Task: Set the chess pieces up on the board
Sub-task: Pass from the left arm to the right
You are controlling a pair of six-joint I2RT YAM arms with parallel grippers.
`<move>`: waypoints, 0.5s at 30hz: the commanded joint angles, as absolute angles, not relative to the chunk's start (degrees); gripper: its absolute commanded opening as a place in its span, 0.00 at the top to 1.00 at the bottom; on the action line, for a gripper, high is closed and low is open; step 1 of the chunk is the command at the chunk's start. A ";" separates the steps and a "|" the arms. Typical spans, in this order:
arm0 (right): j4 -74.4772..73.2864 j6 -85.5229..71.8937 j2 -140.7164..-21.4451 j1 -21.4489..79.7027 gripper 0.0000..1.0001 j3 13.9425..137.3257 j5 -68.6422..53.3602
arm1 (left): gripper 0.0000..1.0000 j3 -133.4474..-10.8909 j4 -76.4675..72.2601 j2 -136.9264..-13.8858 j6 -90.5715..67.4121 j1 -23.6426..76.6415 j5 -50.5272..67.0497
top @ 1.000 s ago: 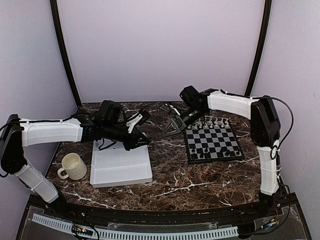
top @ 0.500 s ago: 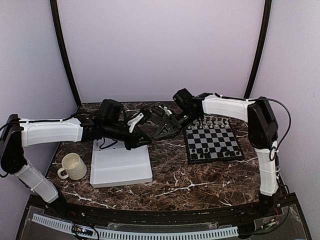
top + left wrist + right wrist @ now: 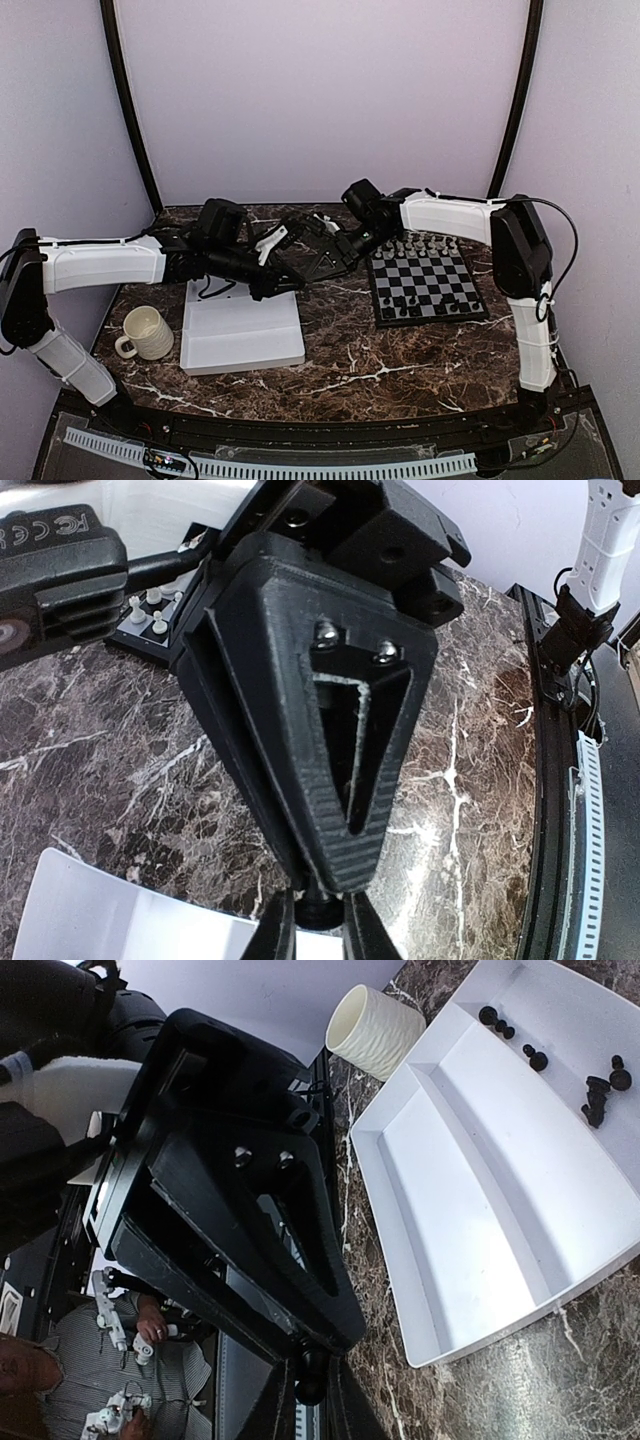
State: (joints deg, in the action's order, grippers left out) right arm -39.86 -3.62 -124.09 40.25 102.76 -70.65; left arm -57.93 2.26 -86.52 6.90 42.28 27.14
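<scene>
L fingers (image 3: 278, 932) clenched on a tiny black chessman (image 3: 320, 912) by the white tray's (image 3: 240, 340) far-right corner, R fingers (image 3: 338, 1407) narrow at same piece, grip can't tell; board (image 3: 424, 282) lies well right, bare marble tabletop (image 3: 345, 300) btwn tray & board and along near edge.

R pincer (image 3: 306, 276) now by L pincer (image 3: 294, 285)
</scene>
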 commanded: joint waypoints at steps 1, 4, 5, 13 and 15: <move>-37.95 -3.95 -125.10 40.68 0.91 104.71 -72.05 | 0.90 -59.32 1.61 -86.21 7.18 42.62 28.35; -38.62 -3.03 -125.29 40.69 0.97 105.52 -71.80 | 0.88 -59.18 1.51 -86.21 7.25 42.59 28.22; -39.53 -2.09 -125.44 40.70 0.98 106.13 -71.43 | 0.86 -59.14 1.50 -86.21 7.27 42.61 28.13; -51.04 14.69 -117.84 37.74 0.99 104.11 -51.48 | 0.46 -54.85 -1.30 -81.22 10.43 42.60 24.25; -50.95 17.15 -113.79 35.72 0.99 99.34 -45.09 | 0.45 -53.53 -2.60 -79.86 10.48 42.56 21.94</move>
State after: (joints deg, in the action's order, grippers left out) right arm -47.00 7.88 -122.65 39.20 104.97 -59.51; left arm -56.38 0.75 -85.03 8.82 42.35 25.26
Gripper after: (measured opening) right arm 0.061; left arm 0.536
